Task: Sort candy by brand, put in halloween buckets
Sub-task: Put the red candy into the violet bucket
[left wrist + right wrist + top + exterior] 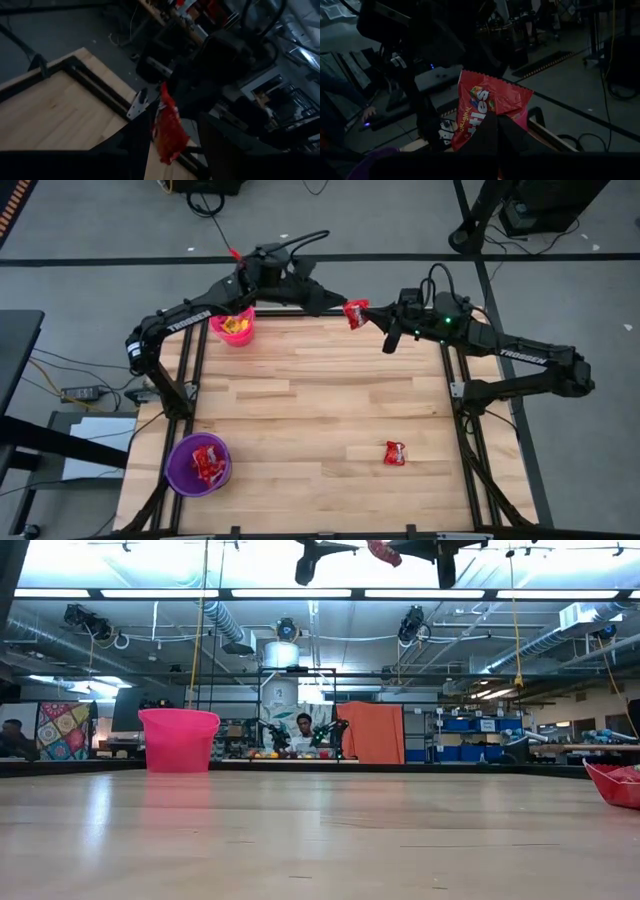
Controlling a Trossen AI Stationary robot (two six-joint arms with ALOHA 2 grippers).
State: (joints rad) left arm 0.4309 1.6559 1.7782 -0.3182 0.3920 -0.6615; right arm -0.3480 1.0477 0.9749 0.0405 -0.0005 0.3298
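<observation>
Packet (487,112) pinched — right gripper (497,131), seemingly midair.

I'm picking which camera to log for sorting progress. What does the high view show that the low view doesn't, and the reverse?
Only the high view: the purple bucket with red packets inside, and yellow candy in the pink bucket.

Only the low view: the room behind, with a seated person.

Both: the pink bucket, the loose red packet on the table, and the raised red packet.

Two buckets, two loose red packets.
One pink bucket (233,328), one purple bucket (197,464); one red packet (356,313) aloft, one red packet (395,453) on the table; packets inside buckets uncountable.
</observation>
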